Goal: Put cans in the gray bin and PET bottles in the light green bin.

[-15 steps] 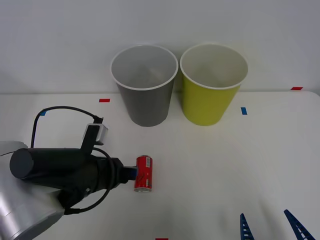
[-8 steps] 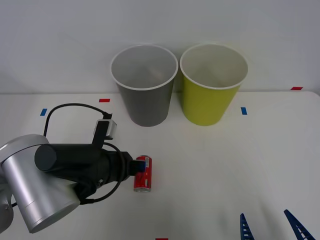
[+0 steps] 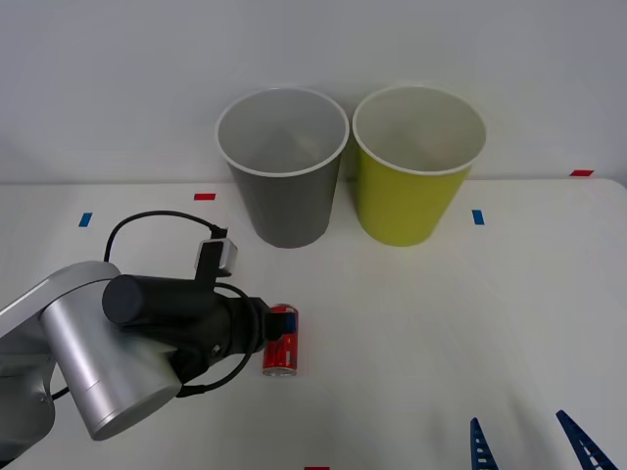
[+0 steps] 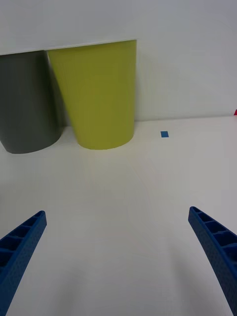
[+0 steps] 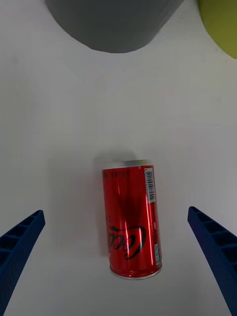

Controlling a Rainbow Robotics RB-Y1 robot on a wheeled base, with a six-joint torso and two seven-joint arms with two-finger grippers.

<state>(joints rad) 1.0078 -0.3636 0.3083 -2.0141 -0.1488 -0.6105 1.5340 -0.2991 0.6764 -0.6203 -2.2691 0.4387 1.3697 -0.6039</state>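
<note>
Right gripper: the right gripper [image 3: 531,443] was parked at the near edge of the table, its blue fingers [image 4: 22,244] spread wide over bare surface; nothing was held.

Left gripper: the left gripper [image 5: 118,256] was poised over the can with its two blue fingers [image 5: 19,242] set well apart, one on either side, and neither was touching it.

Change: across the last second the left arm [image 3: 127,338] had been swung forward and toward the centre, so that its wrist was brought in over the can, which had not been shifted.

Can: the red can [image 3: 280,340] was lying on its side on the table, near the robot and well short of both bins, its long axis running roughly toward the gray bin.

Meaning for the task: the approach was judged to be nearly finished; a descent and a closing of the fingers across the can's body were judged to remain, and the sorting itself was not yet begun.

Table: a plain white table [image 3: 509,323] was seen, marked with small blue and red tape squares.

Bins: the gray bin [image 3: 284,176] and the light green bin [image 3: 416,171] were stood upright, just beside each other at the far side, and both appeared empty.

Room: a bare pale wall [image 3: 118,78] was seen behind the bins.
</note>
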